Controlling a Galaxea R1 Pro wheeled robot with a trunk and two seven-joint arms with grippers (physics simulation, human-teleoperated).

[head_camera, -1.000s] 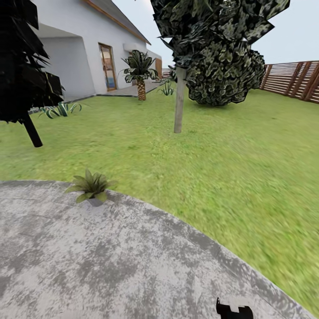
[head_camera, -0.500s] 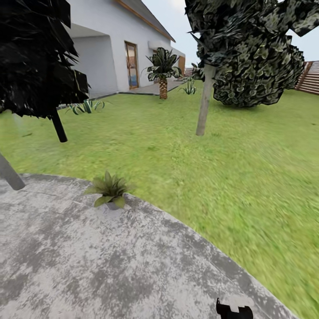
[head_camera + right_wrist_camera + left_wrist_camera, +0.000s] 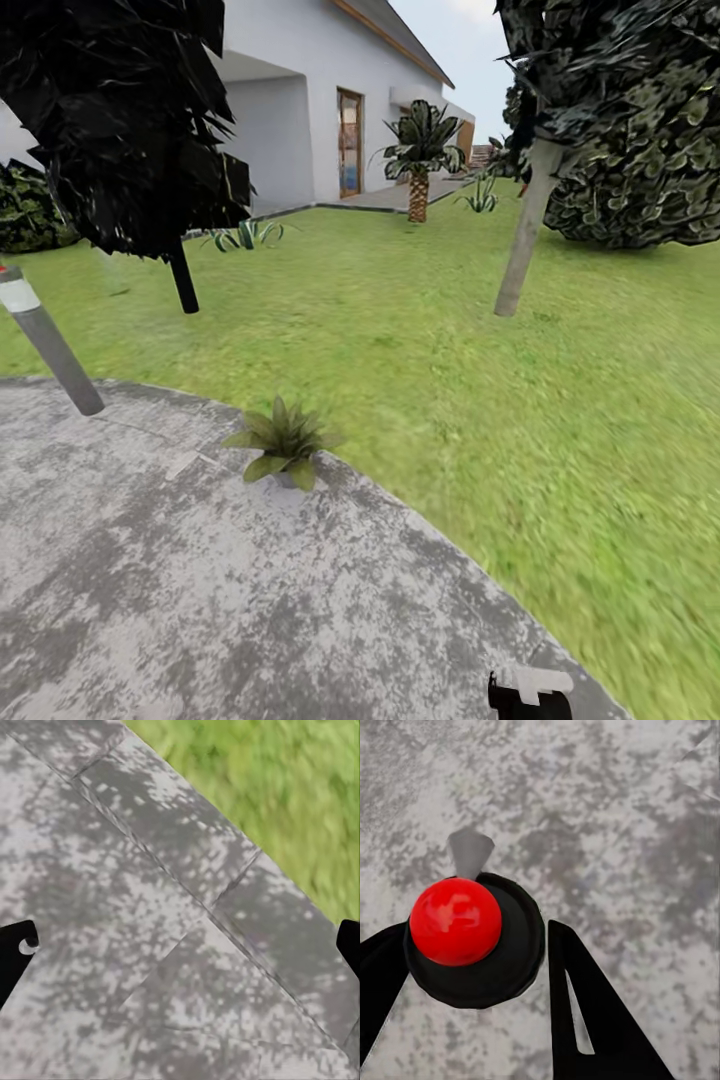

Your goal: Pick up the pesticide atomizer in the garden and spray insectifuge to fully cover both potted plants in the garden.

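Note:
In the left wrist view the pesticide atomizer, a dark round bottle with a red top, sits between two black fingers. My left gripper is shut on it above the grey stone patio. One potted plant, a low green rosette in a small grey pot, stands on the patio's edge beside the garden lawn. My right gripper is open over the patio with nothing between its fingers.
A grey bollard lamp leans at the patio's far left. A dark tree, a pale-trunked tree and a palm stand on the lawn, with a white house beyond it. A dark robot part shows at the lower edge.
The head camera has swung left, so the whole scene has shifted right in the picture. The bollard lamp has come into view and the fence has left it.

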